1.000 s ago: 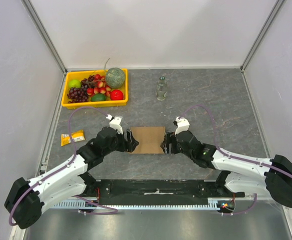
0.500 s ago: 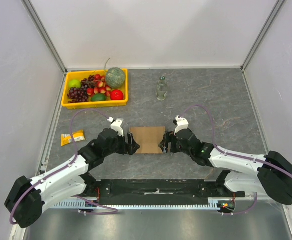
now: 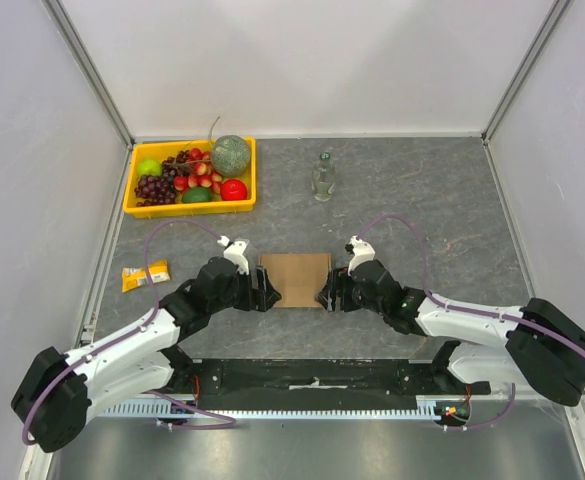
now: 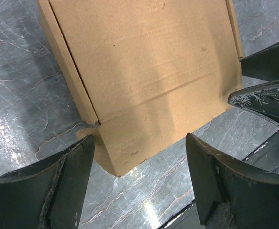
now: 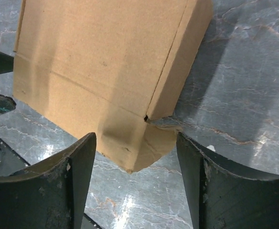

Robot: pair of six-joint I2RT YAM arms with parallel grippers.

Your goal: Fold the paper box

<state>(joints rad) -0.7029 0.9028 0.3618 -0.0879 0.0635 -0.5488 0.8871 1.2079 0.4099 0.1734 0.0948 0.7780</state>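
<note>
The paper box (image 3: 295,278) is a flat brown cardboard mailer lying on the grey table between my two arms. My left gripper (image 3: 265,291) is at its near left corner and my right gripper (image 3: 327,293) at its near right corner. In the left wrist view the box (image 4: 149,71) fills the upper frame, and the left gripper (image 4: 139,160) stands open with the box's near corner just between the fingertips, untouched. In the right wrist view the box (image 5: 106,62) shows a slightly crumpled near corner between the open jaws of the right gripper (image 5: 135,152), with its flap reaching the right finger.
A yellow tray (image 3: 130,195) of fruit stands at the back left. A clear glass bottle (image 3: 322,177) is upright behind the box. A small orange packet (image 3: 144,275) lies at the left edge. White walls enclose the table on three sides.
Both grippers have shifted slightly toward me along the box's sides, to its near corners. The box has barely moved, and both grippers stay open.
</note>
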